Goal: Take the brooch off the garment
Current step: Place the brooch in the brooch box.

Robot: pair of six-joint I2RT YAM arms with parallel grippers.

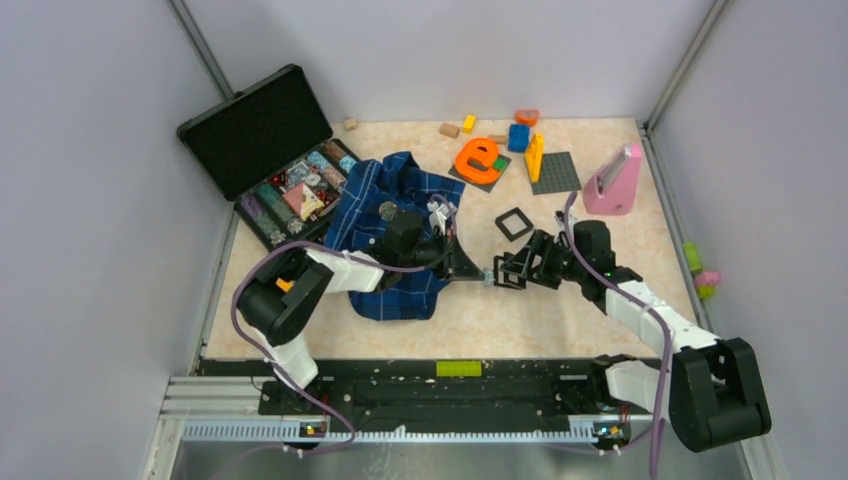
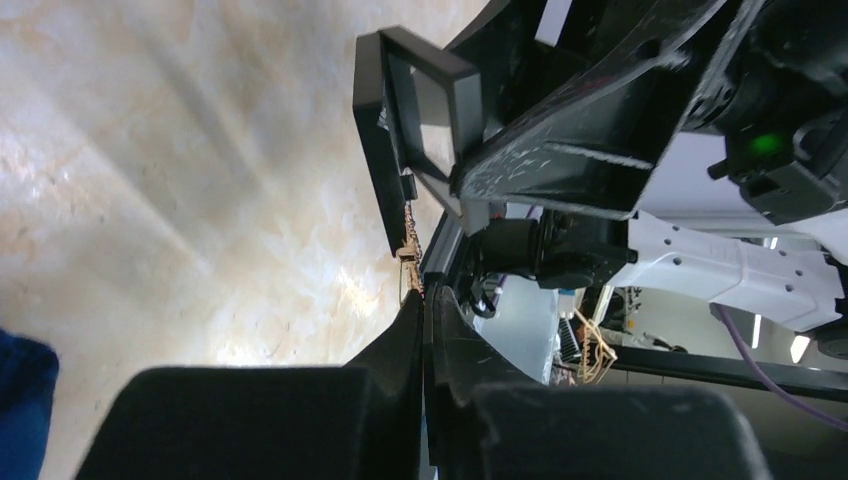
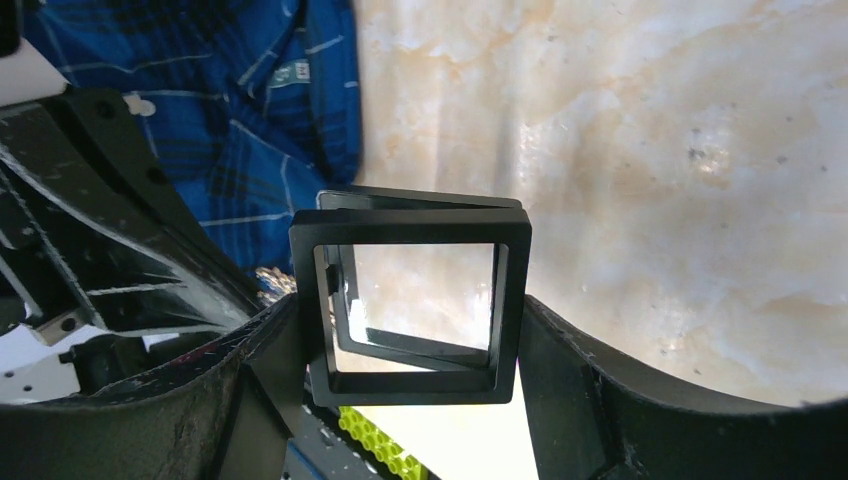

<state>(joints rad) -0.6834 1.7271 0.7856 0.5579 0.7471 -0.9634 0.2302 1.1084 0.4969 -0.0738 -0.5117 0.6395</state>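
Left arm [image 1: 335,265] stretched rightward, low over the table [image 1: 560,320], jaws pressed fully together. Right arm [image 1: 640,305] stretched leftward to face it, jaws spread wide and clamping a black square frame [image 3: 410,228]. The 2 sets of jaw tips nearly meet at mid-table.

2 black-and-white arms [image 1: 345,268], purple cables [image 1: 660,400]

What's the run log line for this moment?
left gripper: shut, tip at black frame | right gripper: holding black frame | brooch: in left gripper
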